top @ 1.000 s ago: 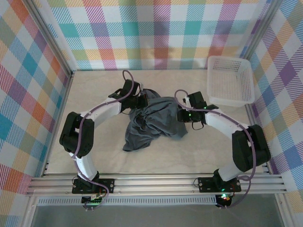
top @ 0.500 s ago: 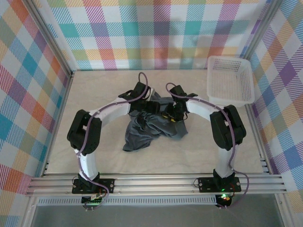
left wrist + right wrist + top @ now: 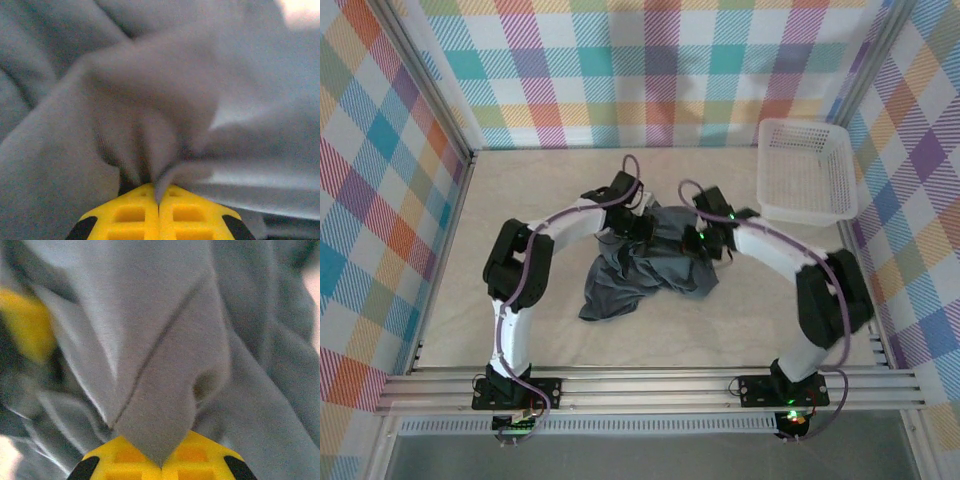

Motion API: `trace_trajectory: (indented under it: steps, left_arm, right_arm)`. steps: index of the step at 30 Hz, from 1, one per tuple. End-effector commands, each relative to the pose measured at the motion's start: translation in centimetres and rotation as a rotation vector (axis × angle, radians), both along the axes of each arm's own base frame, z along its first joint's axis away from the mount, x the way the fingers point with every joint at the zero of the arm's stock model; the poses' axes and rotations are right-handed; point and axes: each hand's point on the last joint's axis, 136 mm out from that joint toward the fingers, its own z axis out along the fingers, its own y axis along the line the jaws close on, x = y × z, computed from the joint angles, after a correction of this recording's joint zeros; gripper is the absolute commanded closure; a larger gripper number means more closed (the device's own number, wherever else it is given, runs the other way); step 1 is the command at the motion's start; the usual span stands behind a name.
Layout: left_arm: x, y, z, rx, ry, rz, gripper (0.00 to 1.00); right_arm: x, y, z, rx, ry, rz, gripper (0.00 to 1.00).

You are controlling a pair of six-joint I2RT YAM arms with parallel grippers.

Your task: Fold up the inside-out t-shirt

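Pinching the cloth from two sides, both arms have closed in on a crumpled dark grey t-shirt [image 3: 645,262] lying in the middle of the table [image 3: 770,310]. A second ago the two grippers stood at opposite edges of the heap, well apart. Since then they have swung toward each other along its far side.

Seen from above, the left gripper [image 3: 642,226] is now on the shirt's far left part and the right gripper [image 3: 706,240] on its far right part, near each other. In the left wrist view the yellow fingers [image 3: 132,215] meet with a ridge of grey cloth caught between them. In the right wrist view the fingers [image 3: 195,455] likewise clamp a pointed fold.

The shirt itself has hardly moved and lies bunched, with no flat panel or sleeve laid out. A white basket [image 3: 806,214] sits at the far right corner, apart from the shirt.

Folding looks not yet begun. The two holds seem a start on lifting and spreading the cloth.
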Motion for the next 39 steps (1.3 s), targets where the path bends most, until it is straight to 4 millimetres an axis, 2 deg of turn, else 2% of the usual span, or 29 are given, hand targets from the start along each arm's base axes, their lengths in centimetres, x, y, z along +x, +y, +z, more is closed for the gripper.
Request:
trace_trajectory:
  steps: [1,2,4,8,9,11,14,16,17,18,20,21,22,24,26,29,30,32,35,37,39]
  left_arm:
    - [-0.3,-0.9,10.7,-0.311,-0.015,0.029,1.00]
    - [-1.1,-1.2,11.6,-0.335,-0.005,0.011,1.00]
    - [-2.5,-1.5,12.2,-0.336,0.012,-0.017,1.00]
    - [-5.0,-1.6,11.6,-0.308,0.056,-0.056,1.00]
    - [-5.3,-1.4,11.4,-0.304,0.066,-0.054,1.00]
    - [-5.5,-1.3,11.7,-0.313,0.069,-0.042,1.00]
    - [-5.6,-1.7,13.2,-0.349,0.050,-0.041,1.00]
    - [-5.3,-1.8,14.0,-0.362,0.037,-0.029,1.00]
    - [-5.1,-2.0,14.6,-0.372,0.027,-0.026,1.00]
    - [-4.8,-2.0,15.1,-0.380,0.010,-0.021,1.00]
    - [-3.7,-1.3,15.2,-0.345,-0.024,0.019,1.00]
    - [-2.8,-0.4,14.7,-0.310,-0.031,0.058,1.00]
    - [-1.7,0.6,14.0,-0.278,-0.039,0.097,1.00]
    - [0.4,2.1,12.3,-0.235,-0.060,0.144,1.00]
    - [2.2,2.7,10.3,-0.199,-0.083,0.157,1.00]
    - [3.4,3.2,8.0,-0.158,-0.086,0.166,0.99]
    - [3.5,3.3,7.8,-0.159,-0.091,0.163,0.91]
    - [3.1,3.7,8.4,-0.172,-0.120,0.163,0.72]
    - [1.2,5.2,10.2,-0.173,-0.180,0.184,0.44]
    - [-0.7,6.7,10.9,-0.150,-0.214,0.214,0.38]
    - [-3.0,8.2,11.5,-0.115,-0.249,0.260,0.38]
  right_arm:
    - [-5.5,-3.6,-4.1,-0.133,0.098,0.101,0.84]
    - [-5.9,-3.5,-4.0,-0.123,0.095,0.125,0.74]
    - [-4.9,-2.8,-2.0,-0.108,0.016,0.166,0.59]
    - [0.4,-0.4,5.2,-0.071,-0.391,0.274,0.36]
    - [1.6,0.5,6.8,-0.058,-0.498,0.319,0.25]
    - [2.8,2.6,8.8,-0.027,-0.639,0.437,0.18]
    - [4.1,5.3,9.6,0.017,-0.714,0.566,0.19]
    - [5.0,6.5,9.3,0.048,-0.696,0.585,0.22]
    - [5.5,7.0,8.8,0.059,-0.680,0.587,0.29]
    - [5.7,7.6,8.4,0.081,-0.654,0.590,0.40]
    - [5.0,8.9,9.0,0.171,-0.597,0.620,0.79]
    - [4.1,9.6,10.0,0.240,-0.570,0.628,0.94]
    - [2.9,10.2,11.3,0.323,-0.543,0.641,1.00]
    - [0.3,11.1,14.8,0.512,-0.498,0.664,1.00]
    - [-1.3,11.1,18.0,0.665,-0.471,0.636,1.00]
    - [-1.1,9.5,22.1,0.823,-0.512,0.529,1.00]
    - [-0.8,8.8,23.0,0.856,-0.527,0.494,1.00]
    - [-0.1,7.6,23.9,0.891,-0.541,0.448,1.00]
    - [0.8,6.5,23.3,0.878,-0.514,0.417,1.00]
    - [0.9,6.4,23.0,0.877,-0.490,0.418,1.00]
    - [1.0,6.4,22.5,0.863,-0.461,0.409,1.00]
